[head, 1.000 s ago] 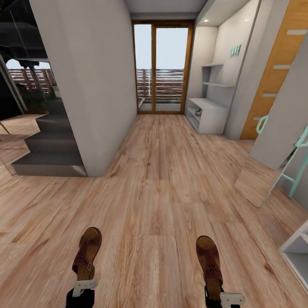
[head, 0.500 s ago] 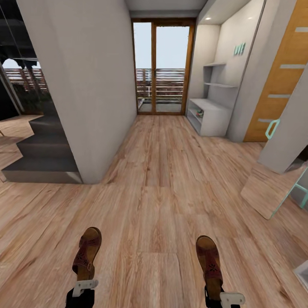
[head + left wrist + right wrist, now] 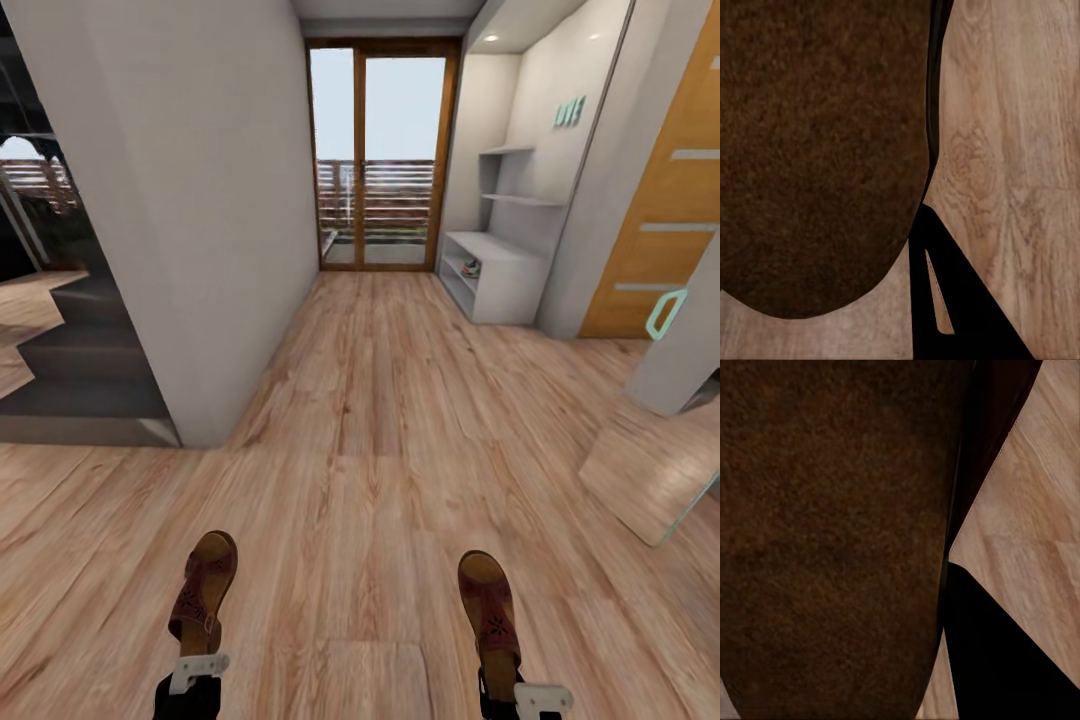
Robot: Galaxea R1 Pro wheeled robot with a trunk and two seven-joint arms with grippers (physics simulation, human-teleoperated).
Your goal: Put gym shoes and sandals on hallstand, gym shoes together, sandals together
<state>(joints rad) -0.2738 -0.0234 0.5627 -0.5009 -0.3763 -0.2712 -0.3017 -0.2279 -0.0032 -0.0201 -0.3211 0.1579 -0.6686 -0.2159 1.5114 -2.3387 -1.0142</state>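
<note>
Head view: one brown sandal in each hand, toes pointing ahead down the corridor, carried low over the wood-plank floor (image 3: pixel 370 420). Left sandal (image 3: pixel 203 590) gripped at the heel by the left hand (image 3: pixel 195 668); right sandal (image 3: pixel 488 610) gripped at the heel by the right hand (image 3: pixel 535 693). Held by the heel ends, probably so that the toes can lead onto a shelf and both can be set down side by side as a pair.

Hallstand (image 3: pixel 500 275) far ahead on the right, against the wall beside the glass door (image 3: pixel 378 155); well apart from the hands, so transit is judged unfinished. Something small and coloured on its lower tier, perhaps a gym shoe (image 3: pixel 470 268), too small to confirm.

Left wrist view: dark sole of the left sandal (image 3: pixel 817 150) close against the lens, one black finger (image 3: pixel 945 300) beside it. Right wrist view: much the same, sole (image 3: pixel 832 532) pressed near a dark finger (image 3: pixel 997 660).
</note>
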